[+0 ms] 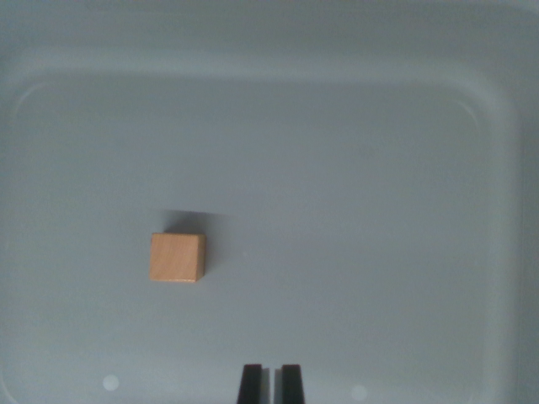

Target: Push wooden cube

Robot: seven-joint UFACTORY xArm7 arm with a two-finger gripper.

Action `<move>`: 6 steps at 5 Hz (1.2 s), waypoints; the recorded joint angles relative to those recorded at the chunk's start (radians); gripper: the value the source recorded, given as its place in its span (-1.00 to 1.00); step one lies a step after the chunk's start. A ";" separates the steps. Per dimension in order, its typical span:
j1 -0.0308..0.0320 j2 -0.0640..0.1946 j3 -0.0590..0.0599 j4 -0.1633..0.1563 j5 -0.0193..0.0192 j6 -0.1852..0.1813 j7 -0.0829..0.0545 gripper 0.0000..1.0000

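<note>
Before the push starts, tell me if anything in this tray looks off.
Nothing stands out. The wooden cube sits flat and intact on the grey tray, which shows no spills or damage. The gripper is at the bottom edge, its fingers close together, clear of the cube.

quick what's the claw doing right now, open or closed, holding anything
Claw: closed, fingertips nearly together, holding nothing; the wooden cube sits apart from it.

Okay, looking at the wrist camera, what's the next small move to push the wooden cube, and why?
Probably shift the gripper toward the wrist view's left to line up with the wooden cube, then advance. The jaws sit nearly closed at the bottom edge, apart from the cube and to its right, so pushing straight ahead would likely miss it on the gray tray.
</note>
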 joint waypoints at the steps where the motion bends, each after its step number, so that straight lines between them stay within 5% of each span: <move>1: 0.0000 0.000 0.000 0.000 0.0000 0.000 0.000 -1.00; 6: 0.0067 0.014 0.005 -0.037 -0.0002 -0.043 0.012 -1.00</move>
